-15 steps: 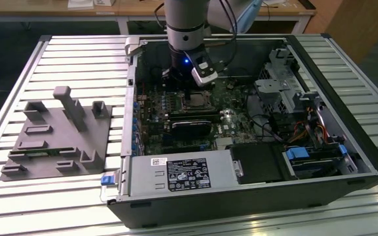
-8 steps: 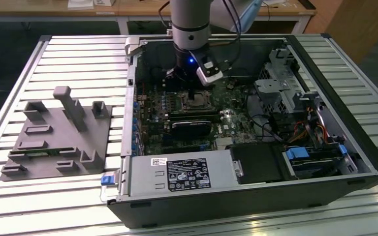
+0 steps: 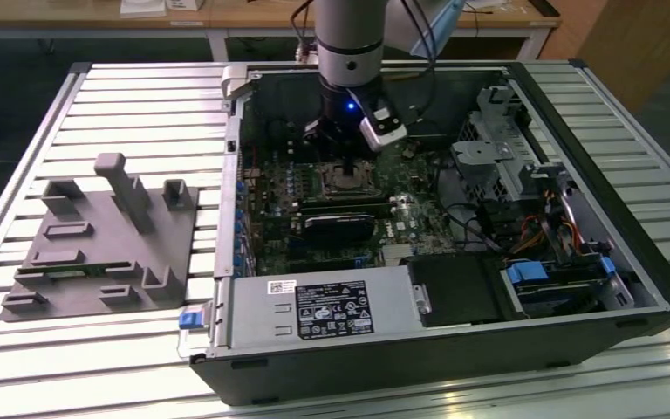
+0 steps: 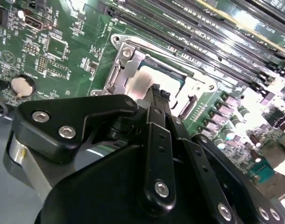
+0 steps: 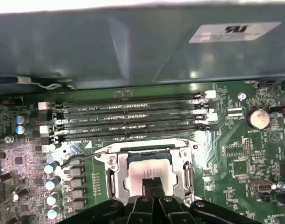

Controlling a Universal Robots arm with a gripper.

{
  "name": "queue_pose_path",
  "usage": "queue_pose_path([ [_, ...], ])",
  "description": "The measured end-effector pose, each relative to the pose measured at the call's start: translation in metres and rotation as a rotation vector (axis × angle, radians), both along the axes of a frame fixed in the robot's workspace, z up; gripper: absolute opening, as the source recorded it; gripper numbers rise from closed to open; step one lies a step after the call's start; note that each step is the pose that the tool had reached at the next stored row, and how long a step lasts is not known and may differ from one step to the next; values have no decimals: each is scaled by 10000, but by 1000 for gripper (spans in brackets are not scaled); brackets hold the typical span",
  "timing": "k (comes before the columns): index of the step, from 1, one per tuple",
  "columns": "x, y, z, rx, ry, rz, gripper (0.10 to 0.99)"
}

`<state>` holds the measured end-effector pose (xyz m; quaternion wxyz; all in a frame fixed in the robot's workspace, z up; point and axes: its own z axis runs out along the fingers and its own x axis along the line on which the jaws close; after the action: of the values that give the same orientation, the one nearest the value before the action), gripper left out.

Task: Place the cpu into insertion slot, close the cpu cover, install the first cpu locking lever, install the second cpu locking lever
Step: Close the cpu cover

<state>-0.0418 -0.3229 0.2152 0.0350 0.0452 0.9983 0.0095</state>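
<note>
Deep inside the open computer case, the cpu already sits in the slot, and the silver cover looks lowered around it (a judgement only). The gripper has its fingers pressed together, tips at the cpu's top. Whether the cover is locked down I cannot tell.

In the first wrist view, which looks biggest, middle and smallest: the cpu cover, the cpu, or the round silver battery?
1. cpu cover
2. cpu, seen through the cover's cut-out
3. round silver battery, clearly the smallest
</note>
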Motion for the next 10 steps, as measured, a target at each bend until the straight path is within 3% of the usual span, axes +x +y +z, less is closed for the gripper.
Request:
queue_pose_path([
  [10, 0, 0, 258, 0, 0, 1, 106],
])
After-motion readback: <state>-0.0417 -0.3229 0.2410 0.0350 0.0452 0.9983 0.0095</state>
